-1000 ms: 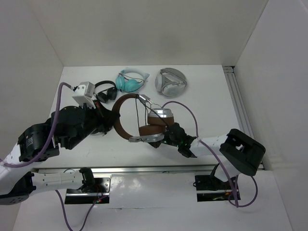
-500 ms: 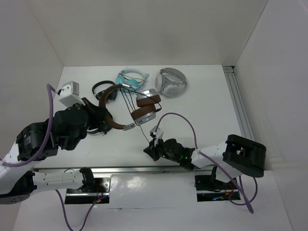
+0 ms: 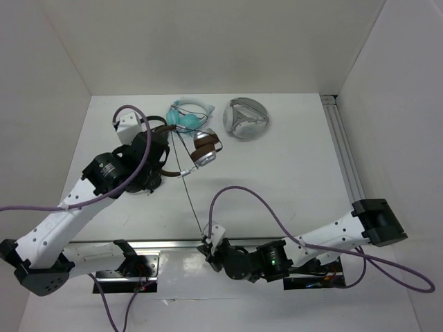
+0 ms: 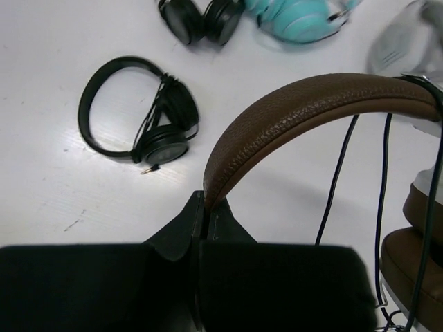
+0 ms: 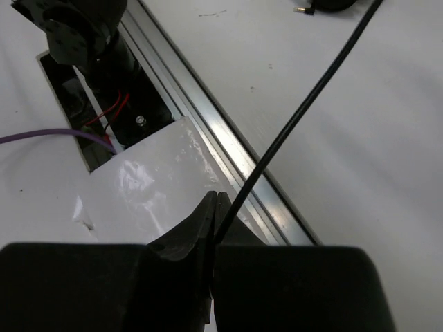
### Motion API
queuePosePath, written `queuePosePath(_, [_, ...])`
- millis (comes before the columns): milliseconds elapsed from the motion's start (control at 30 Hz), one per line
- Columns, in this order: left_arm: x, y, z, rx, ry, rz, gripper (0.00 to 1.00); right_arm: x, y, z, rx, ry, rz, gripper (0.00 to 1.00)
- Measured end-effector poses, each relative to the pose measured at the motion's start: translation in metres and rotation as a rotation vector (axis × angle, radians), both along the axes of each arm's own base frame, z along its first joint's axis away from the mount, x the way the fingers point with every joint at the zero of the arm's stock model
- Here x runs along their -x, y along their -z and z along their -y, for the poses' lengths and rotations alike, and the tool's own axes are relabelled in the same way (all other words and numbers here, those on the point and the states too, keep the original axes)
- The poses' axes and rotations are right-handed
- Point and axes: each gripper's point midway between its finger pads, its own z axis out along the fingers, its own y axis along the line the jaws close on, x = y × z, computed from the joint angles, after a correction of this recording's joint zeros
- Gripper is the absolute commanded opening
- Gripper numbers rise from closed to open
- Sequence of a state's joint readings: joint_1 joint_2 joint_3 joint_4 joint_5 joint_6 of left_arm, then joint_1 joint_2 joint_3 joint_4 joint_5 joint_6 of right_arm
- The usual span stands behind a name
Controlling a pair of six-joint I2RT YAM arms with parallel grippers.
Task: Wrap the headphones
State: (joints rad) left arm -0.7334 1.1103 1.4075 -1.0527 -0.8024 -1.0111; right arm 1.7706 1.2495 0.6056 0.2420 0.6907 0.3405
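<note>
Left wrist view: left gripper clamps the headphones by their brown headband.

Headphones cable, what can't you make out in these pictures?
Right wrist view: the cable leaves the top edge; what lies past the pinch is hidden by the right gripper.
Left wrist view: the headphones have earcups cut by the right edge.
Top view: the left arm covers the headband grip.

The headphones have a brown, grained band and brown pads, silver cups and a thin black cable. Beside them lie a teal pair and a plain black pair. The table is white, and the arm wires are purple.
</note>
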Motion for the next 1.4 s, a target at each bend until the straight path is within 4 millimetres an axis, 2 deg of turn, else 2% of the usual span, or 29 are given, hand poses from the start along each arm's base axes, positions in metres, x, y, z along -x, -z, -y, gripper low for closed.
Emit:
queuePosePath(133, [-0.002, 0.035, -0.009, -0.077, 0.056, -0.118, 0.0, 0.017, -0.037, 0.002, 0.035, 0.044, 0.076, 0.0])
queuePosePath(233, [0.0, 0.053, -0.004, -0.123, 0.146, -0.182, 0.0, 0.017, -0.061, 0.007, 0.074, 0.092, 0.133, 0.0])
queuePosePath(367, [0.0, 0.068, 0.008, -0.162, 0.275, -0.226, 0.0, 0.007, -0.082, 0.021, 0.144, 0.15, 0.21, 0.0])
queuePosePath(500, [0.008, 0.086, 0.026, -0.223, 0.447, -0.264, 0.0, -0.006, -0.097, 0.037, 0.217, 0.196, 0.286, 0.0])
queuePosePath(667, [0.038, 0.115, 0.051, -0.289, 0.658, -0.31, 0.0, -0.018, -0.119, 0.057, 0.295, 0.233, 0.363, 0.0])
queuePosePath(933, [0.082, 0.104, 0.093, -0.32, 0.934, -0.23, 0.0, -0.035, -0.136, 0.086, 0.371, 0.286, 0.443, 0.04])
queuePosePath(1067, [0.105, 0.094, 0.105, -0.29, 1.055, -0.167, 0.0, -0.054, -0.137, 0.112, 0.353, 0.308, 0.428, 0.04])
queuePosePath(1233, [0.113, 0.066, 0.118, -0.189, 1.11, -0.042, 0.0, -0.079, -0.155, 0.141, 0.236, 0.324, 0.35, 0.08])
queuePosePath(1300, [0.113, 0.059, 0.124, -0.16, 1.121, -0.009, 0.0, -0.087, -0.164, 0.144, 0.191, 0.328, 0.333, 0.08])
queuePosePath(1400, [0.115, 0.054, 0.131, -0.142, 1.155, 0.016, 0.0, -0.101, -0.166, 0.14, 0.179, 0.34, 0.328, 0.08])
